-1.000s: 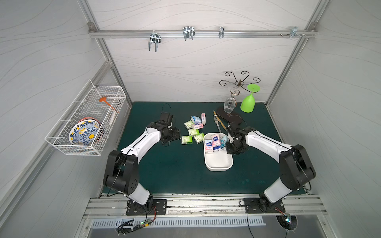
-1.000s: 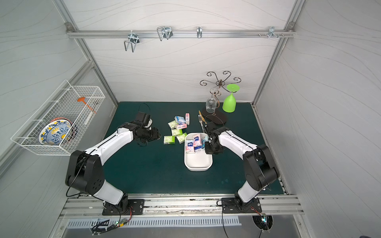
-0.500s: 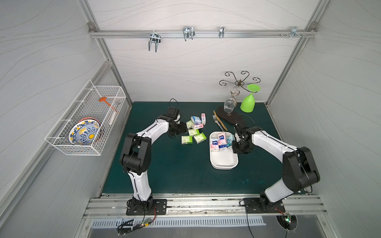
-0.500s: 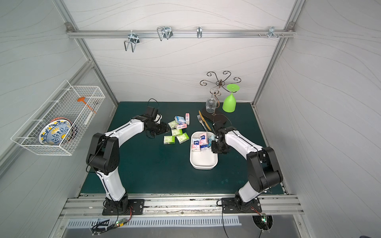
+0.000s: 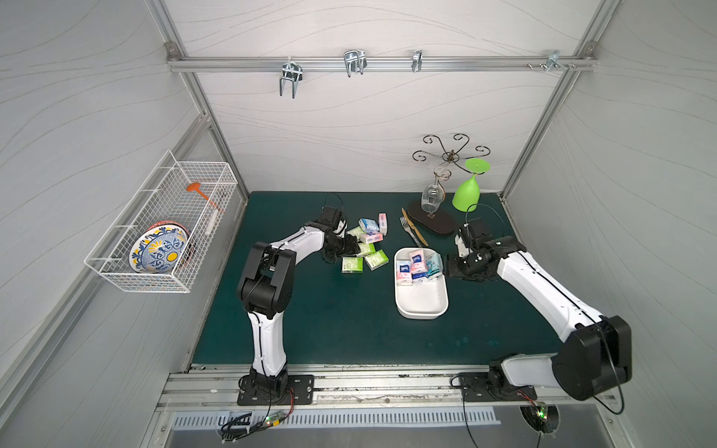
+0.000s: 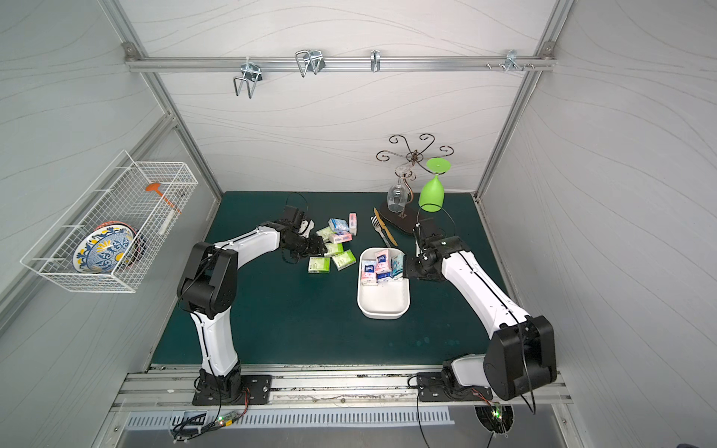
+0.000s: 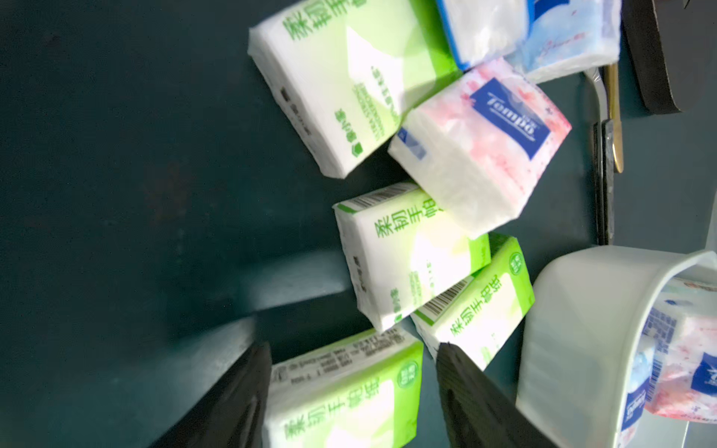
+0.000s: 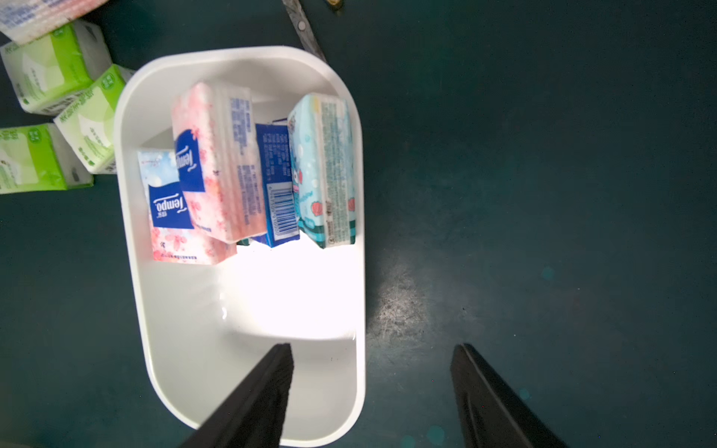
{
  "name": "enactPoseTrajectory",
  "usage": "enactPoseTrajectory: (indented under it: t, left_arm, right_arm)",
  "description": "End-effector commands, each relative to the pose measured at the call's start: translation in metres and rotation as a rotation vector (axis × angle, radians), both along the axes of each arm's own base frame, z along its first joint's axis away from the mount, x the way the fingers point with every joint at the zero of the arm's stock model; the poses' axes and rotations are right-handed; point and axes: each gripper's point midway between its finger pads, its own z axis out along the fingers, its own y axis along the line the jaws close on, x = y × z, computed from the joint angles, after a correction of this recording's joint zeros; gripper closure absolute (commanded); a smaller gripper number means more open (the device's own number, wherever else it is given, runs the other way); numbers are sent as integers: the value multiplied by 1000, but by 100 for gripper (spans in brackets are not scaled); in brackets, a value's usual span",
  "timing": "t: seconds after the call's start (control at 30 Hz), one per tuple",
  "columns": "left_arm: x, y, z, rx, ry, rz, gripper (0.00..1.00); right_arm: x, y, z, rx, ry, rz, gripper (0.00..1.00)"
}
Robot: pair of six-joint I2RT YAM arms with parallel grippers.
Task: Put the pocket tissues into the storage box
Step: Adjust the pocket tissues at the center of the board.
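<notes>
Box (image 5: 421,306) sits on the desk (image 5: 329,329), a bit right of centre. At least four tissues (image 5: 418,265) are bunched at its far end. That's two pink Tempo packs (image 8: 217,163), a dark blue pack (image 8: 277,182) on edge, and a teal pack (image 8: 326,170) leaning on the wall by the right arm (image 5: 543,287). The near half of the box is bare.

The other tissues are loose on the desk just left of the box: four green packs (image 5: 366,248), two pink packs (image 7: 477,147) and a light blue pack (image 5: 368,224) behind them.

Left jaws are open, with one green pack (image 7: 345,391) sitting between the fingers. It's blurry there, so I can't tell if they're actually touching it.

Right jaws are spread wide and empty, hanging over the box's side rim. One finger is over the inside, the other over bare desk.

Some cutlery (image 5: 413,230) lies just behind the box.
</notes>
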Motion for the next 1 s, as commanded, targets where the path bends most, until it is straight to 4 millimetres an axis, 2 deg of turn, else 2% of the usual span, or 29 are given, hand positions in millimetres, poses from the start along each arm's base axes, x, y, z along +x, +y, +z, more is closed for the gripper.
enactPoseTrajectory:
  t: [0.0, 0.23, 0.4, 0.6, 0.63, 0.83, 0.97]
  left_arm:
    - [-13, -7, 17, -43, -21, -18, 28]
    - [-48, -4, 21, -73, 8, 8, 28]
    - [-64, -11, 25, -101, 15, -12, 28]
    - [-52, 13, 26, 206, -42, -10, 26]
    - [-50, 15, 27, 254, -58, -22, 22]
    - [-41, 14, 27, 455, -117, -129, 17]
    - [-41, 5, 16, 490, -111, -196, 15]
  right_arm:
    - [-4, 1, -3, 21, 37, -18, 29]
    - [-3, 3, -6, 37, 38, -24, 28]
    - [-6, 1, -9, 30, 37, -26, 28]
    - [-7, 2, -9, 40, 36, -31, 23]
    - [-8, 2, -8, 46, 31, -32, 21]
    - [-9, 7, -6, 85, 11, -25, 4]
    - [-10, 7, -8, 89, 16, -28, 3]
